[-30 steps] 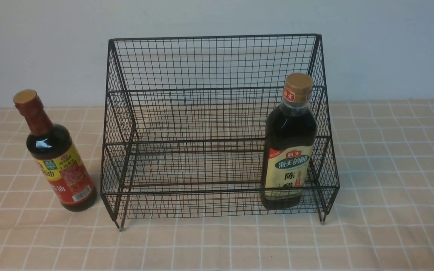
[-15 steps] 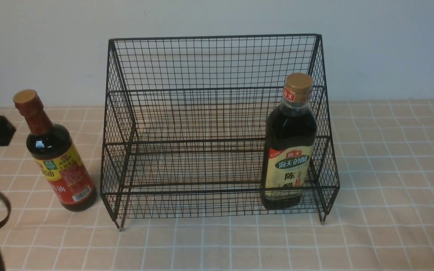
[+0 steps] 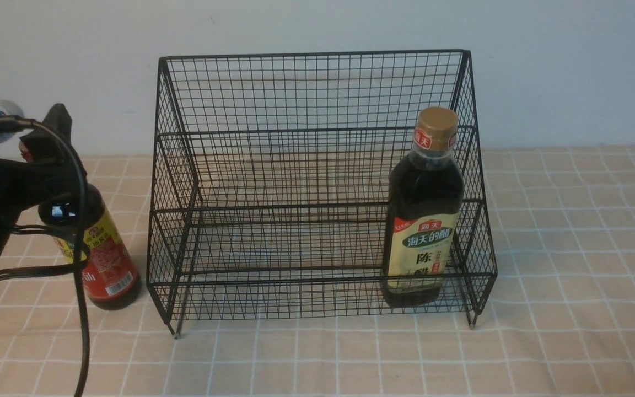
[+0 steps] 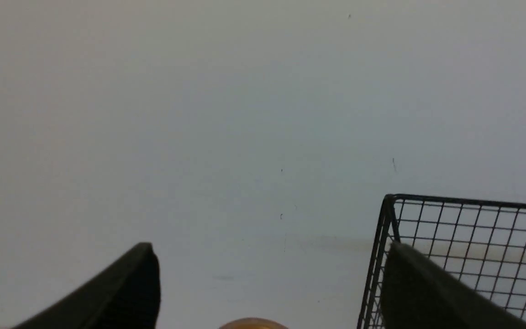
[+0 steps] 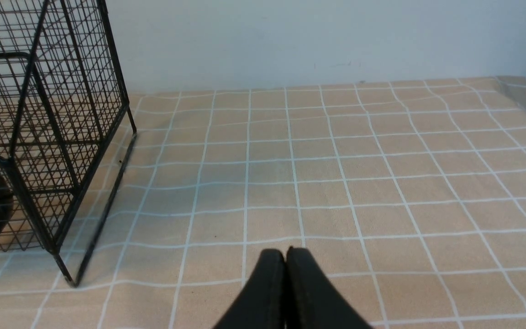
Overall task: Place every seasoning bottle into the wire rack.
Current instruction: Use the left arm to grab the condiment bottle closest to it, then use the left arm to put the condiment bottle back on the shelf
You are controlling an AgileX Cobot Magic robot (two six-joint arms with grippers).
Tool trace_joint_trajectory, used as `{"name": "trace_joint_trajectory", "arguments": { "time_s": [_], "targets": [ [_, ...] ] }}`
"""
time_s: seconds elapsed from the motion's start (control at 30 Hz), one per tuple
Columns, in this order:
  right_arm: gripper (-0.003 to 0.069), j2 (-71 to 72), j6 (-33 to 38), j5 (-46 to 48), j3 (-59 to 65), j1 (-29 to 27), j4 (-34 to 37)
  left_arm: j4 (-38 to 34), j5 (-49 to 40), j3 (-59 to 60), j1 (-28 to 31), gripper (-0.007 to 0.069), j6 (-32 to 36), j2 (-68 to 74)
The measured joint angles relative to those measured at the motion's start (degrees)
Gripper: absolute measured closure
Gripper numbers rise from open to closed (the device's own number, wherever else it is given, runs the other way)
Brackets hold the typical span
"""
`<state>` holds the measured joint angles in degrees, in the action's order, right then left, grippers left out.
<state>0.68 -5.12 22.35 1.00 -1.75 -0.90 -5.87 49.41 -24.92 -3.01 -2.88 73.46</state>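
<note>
Front view: red-necked bottle (image 3: pixel 102 259) stands on the cloth (image 3: pixel 571 275) just left of the wire rack (image 3: pixel 317 132), left gripper (image 3: pixel 42 150) spread wide at its neck, right gripper (image 5: pixel 286 255) closed and empty; probably heavy, slick and breakable, so grip the neck below the cap.

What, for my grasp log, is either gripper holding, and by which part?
Nothing. The left gripper is open at the red-necked bottle; the right gripper is shut, empty.

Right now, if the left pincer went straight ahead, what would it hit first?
Probably the tan cap of the red-labelled bottle, low between the open left pincer's fingers; otherwise the wall. Depth unclear.
</note>
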Motion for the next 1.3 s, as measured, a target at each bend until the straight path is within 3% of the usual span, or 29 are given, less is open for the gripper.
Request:
{"name": "trace_joint_trajectory", "arguments": {
  "time_s": [0.33, 0.43, 0.57, 0.63, 0.7, 0.87, 1.07, 1.3],
  "targets": [
    [0.0673, 0.0, 0.0, 0.0, 0.0, 0.0, 0.0, -2.9, 6.2, -0.2, 0.0, 0.0034, 2.5, 9.3],
    [0.0673, 0.0, 0.0, 0.0, 0.0, 0.0, 0.0, -3.7, 6.4, -0.3, 0.0, 0.0064, 2.5, 10.5],
    [0.0673, 0.0, 0.0, 0.0, 0.0, 0.0, 0.0, -4.2, 6.4, -0.4, 0.0, 0.0207, 4.1, 11.5],
    [0.0673, 0.0, 0.0, 0.0, 0.0, 0.0, 0.0, -4.0, 6.3, -1.0, 0.0, 0.0351, 5.2, 11.6],
    [0.0673, 0.0, 0.0, 0.0, 0.0, 0.0, 0.0, -3.6, 4.4, -1.9, 0.0, 0.0365, 5.4, 11.5],
    [0.0673, 0.0, 0.0, 0.0, 0.0, 0.0, 0.0, -2.8, -7.4, -4.5, 0.0, 0.0365, 6.5, 7.7],
    [0.0673, 0.0, 0.0, 0.0, 0.0, 0.0, 0.0, -2.9, -30.7, -11.7, 0.0, 0.0365, 10.2, -1.1],
    [0.0673, 0.0, 0.0, 0.0, 0.0, 0.0, 0.0, -2.9, -38.9, -21.4, 0.0, 0.0365, 15.9, -8.2]
  ]
}}
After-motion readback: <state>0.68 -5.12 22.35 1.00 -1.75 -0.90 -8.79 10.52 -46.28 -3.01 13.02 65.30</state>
